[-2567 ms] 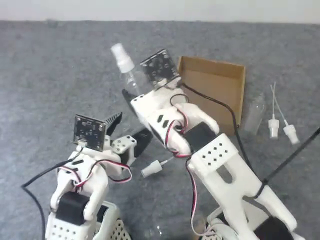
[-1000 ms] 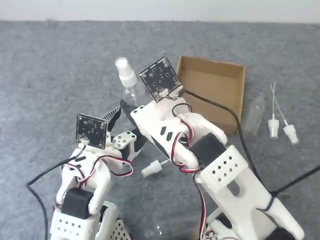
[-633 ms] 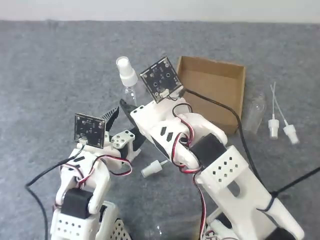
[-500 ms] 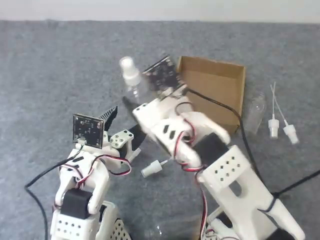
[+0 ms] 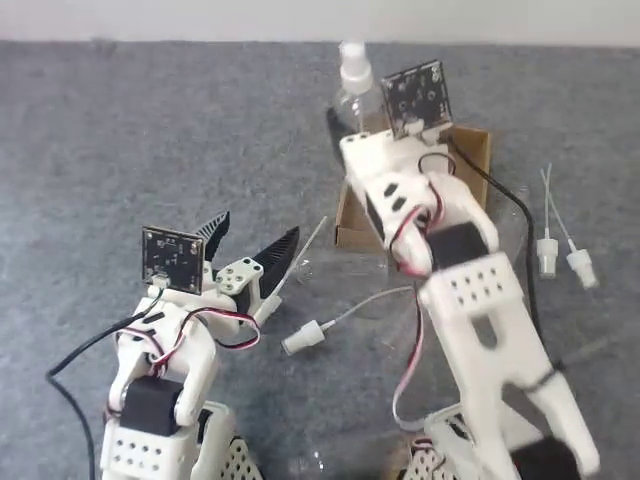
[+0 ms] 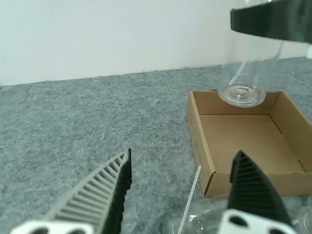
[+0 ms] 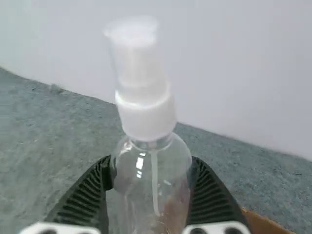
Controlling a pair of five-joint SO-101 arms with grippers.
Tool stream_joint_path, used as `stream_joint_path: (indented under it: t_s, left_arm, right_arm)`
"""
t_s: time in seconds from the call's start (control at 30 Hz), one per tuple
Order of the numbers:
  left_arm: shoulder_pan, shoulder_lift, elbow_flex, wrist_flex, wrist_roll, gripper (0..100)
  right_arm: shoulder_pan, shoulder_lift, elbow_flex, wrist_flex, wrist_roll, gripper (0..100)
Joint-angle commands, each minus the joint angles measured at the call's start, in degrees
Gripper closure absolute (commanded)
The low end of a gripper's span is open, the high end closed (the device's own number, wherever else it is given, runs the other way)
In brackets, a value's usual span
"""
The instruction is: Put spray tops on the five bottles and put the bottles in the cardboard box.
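– Holding a capped bottle (image 6: 246,73), your right gripper (image 7: 151,173) has both black jaws clamped on the clear body, just under the fitted spray top (image 7: 141,102).

– Agreed, and your grip looks square. The bottle's long axis stands upright, nozzle up and base down.

– Your next move turns on the cardboard box (image 6: 243,139). It lies below the jaws, open side up. In the left wrist view the bottle's base hangs above the rim, toward the far wall.

– You can't tell from that view whether the base is over the box floor or over the wall itself. The high view puts the bottle at the box's far corner, on the side nearer your left arm. I'd judge you should bring it toward the middle of the box before you lower it.

– And your left gripper (image 5: 256,226)?

– Its jaws stand wide apart with nothing between them. It sits well above the carpet (image 5: 120,140), short of the box's near wall. Your right arm is the one over the box, and the left is well apart from the bottle.

– A loose spray top (image 5: 305,338) lies on the carpet just beside your left arm. Two more spray tops (image 5: 548,255) lie past the box on the right arm's side. By my reckoning, those wait until this bottle is down.
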Motion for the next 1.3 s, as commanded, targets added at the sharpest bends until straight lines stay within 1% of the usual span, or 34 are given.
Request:
stream_joint_path:
  t_s: [0.0,0.1,0.2,0.3,0.37,0.57,0.83,1.03,1.27]
  left_arm:
    - [-0.7,-0.7,0.0,-1.1,0.3,70]
    - [-0.7,-0.8,0.9,-1.5,0.4,73]
    - [-0.7,-0.8,1.0,-1.5,0.3,83]
    - [-0.8,-0.8,1.0,-1.5,0.1,91]
    - [-0.8,-0.8,1.0,-1.5,0.0,94]
    - [-0.8,-0.8,1.0,-1.5,0.0,94]
    - [-0.8,-0.8,1.0,-1.5,0.0,94]
    - [-0.8,-0.8,1.0,-1.5,0.0,94]
    - [-0.8,-0.8,1.0,-1.5,0.0,94]
  right_arm:
    - [4.3,7.3,-4.1,-10.7,0.7,99.2]
    - [6.0,12.5,-4.1,-16.2,-3.4,99.2]
    - [7.6,17.5,-4.1,-22.5,-7.1,99.2]
    - [7.5,22.7,-4.1,-27.0,-7.8,99.2]
    - [7.4,26.2,-4.2,-30.0,-7.7,99.2]
    - [7.7,33.3,-4.4,-34.4,-7.6,99.2]
    - [9.5,38.7,-5.5,-40.8,-7.6,99.2]
    - [9.7,44.7,-10.5,-40.8,-7.6,99.2]
    - [9.8,47.2,-10.9,-40.8,-7.6,99.2]
